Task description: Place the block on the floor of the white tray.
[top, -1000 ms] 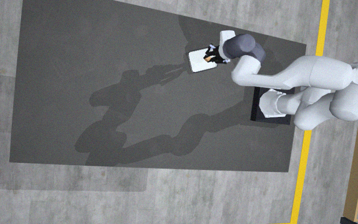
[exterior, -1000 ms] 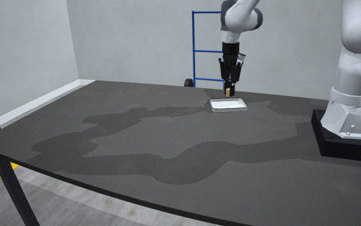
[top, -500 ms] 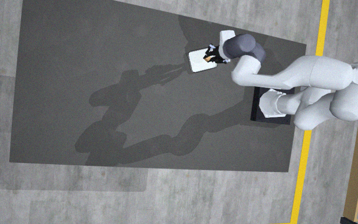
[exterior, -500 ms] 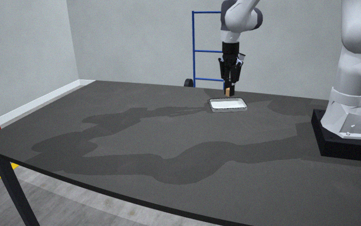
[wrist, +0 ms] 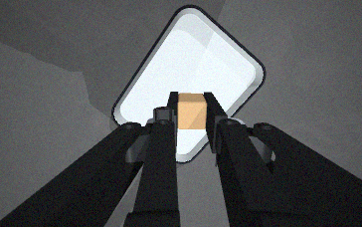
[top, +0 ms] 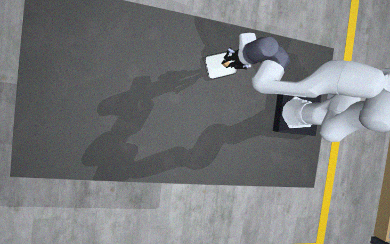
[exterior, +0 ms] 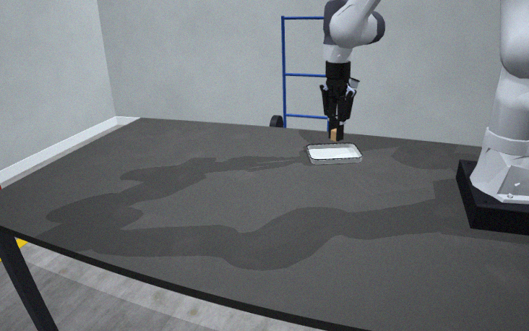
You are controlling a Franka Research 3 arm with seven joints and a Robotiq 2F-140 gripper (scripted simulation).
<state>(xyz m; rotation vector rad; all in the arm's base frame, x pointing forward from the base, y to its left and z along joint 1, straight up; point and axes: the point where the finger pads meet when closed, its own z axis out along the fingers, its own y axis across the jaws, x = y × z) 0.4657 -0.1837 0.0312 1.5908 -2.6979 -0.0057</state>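
A small tan block (top: 226, 63) (exterior: 333, 134) (wrist: 191, 111) is clamped between the black fingers of my gripper (top: 228, 62) (exterior: 336, 134) (wrist: 191, 115), which is shut on it. The gripper hangs a short way above the white tray (top: 216, 70) (exterior: 331, 153) (wrist: 199, 55), over its side nearest the robot base. The tray is a shallow rounded rectangle lying flat on the dark table (top: 114, 86) (exterior: 194, 202). In the wrist view the block shows against the tray's white floor, near its lower rim. The tray's floor holds nothing.
The robot's black base (top: 296, 130) (exterior: 487, 210) stands at the table's right side. A blue hand truck (exterior: 288, 74) stands behind the table by the wall. A yellow floor line (top: 330, 161) runs beyond the table's edge.
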